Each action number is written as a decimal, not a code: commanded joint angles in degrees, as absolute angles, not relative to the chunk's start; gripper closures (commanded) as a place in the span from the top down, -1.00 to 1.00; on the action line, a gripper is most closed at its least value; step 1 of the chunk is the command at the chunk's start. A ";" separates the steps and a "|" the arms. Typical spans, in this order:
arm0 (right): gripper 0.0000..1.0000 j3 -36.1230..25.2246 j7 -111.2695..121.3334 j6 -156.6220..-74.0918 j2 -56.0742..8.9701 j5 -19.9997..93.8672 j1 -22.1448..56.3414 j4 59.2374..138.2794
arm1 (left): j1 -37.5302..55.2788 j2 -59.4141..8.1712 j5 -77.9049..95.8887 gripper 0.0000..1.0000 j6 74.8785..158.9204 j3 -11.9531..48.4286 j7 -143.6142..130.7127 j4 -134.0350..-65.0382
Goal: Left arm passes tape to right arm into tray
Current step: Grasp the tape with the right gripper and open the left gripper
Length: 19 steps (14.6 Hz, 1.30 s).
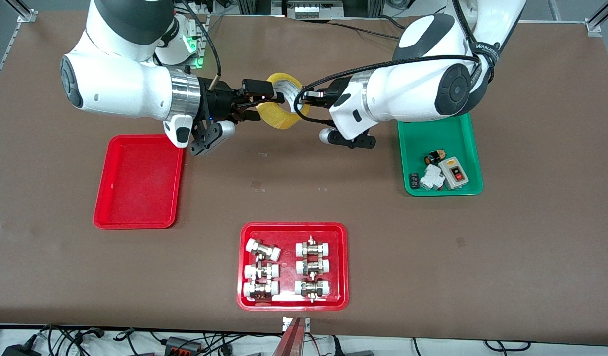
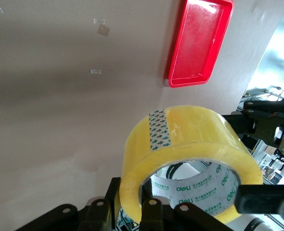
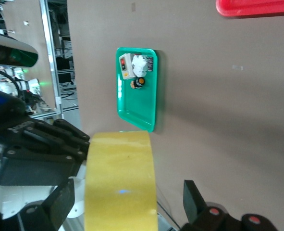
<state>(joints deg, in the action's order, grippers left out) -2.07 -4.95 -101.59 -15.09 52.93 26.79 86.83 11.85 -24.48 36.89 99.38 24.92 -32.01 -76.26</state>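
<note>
Lowest in the front frame you see a red tray of white-capped fittings (image 1: 293, 265) at bottom centre of the brown counter (image 1: 482, 257). Above it, at left of the frame, lies the plain red tray (image 1: 138, 181), bare inside. At right of the frame sits a green tray (image 1: 441, 154) with a few small electrical parts in its lower corner.

Higher up, at upper centre, you have the tape (image 1: 282, 101) in the air over the bare counter, between the two arms. The left end effector (image 1: 311, 97) comes in from the frame's right and is clamped on the roll's wall; your left wrist view shows the yellow roll (image 2: 187, 151) gripped at the bottom of the frame. The right end effector (image 1: 252, 102) comes in from the frame's left with its fingers spread wide, one on either side of the roll; whether they touch it you cannot tell.
</note>
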 commanded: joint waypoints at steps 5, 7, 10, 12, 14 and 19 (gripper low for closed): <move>1.00 -2.29 -5.10 -99.93 -15.21 55.28 26.02 85.78 | 11.43 -24.79 37.88 -0.99 98.09 25.22 -31.91 -74.53; 0.89 -2.20 -4.84 -99.76 -15.29 55.28 26.02 85.87 | 11.43 -24.79 37.88 -0.99 98.09 25.22 -31.99 -74.53; 0.23 -2.29 -4.57 -97.21 -15.29 55.28 25.93 85.78 | 11.34 -24.79 37.88 -0.99 98.00 25.22 -31.91 -74.53; -0.19 -2.29 -5.27 -96.24 -15.29 55.28 25.84 85.87 | 11.16 -24.79 37.79 -0.99 98.00 25.22 -31.90 -74.53; -0.46 -2.29 -5.36 -96.24 -15.29 55.28 25.67 85.78 | 11.16 -24.79 37.79 -0.99 98.00 25.22 -31.56 -74.53; -0.47 -2.37 -4.83 -96.24 -15.29 55.28 25.66 85.69 | 11.07 -24.70 37.71 -0.99 98.00 25.22 -31.20 -74.62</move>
<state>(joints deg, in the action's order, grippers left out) -2.34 -4.83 -97.46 -15.12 54.22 26.26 86.52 11.73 -24.48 36.90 99.18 24.93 -31.94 -76.21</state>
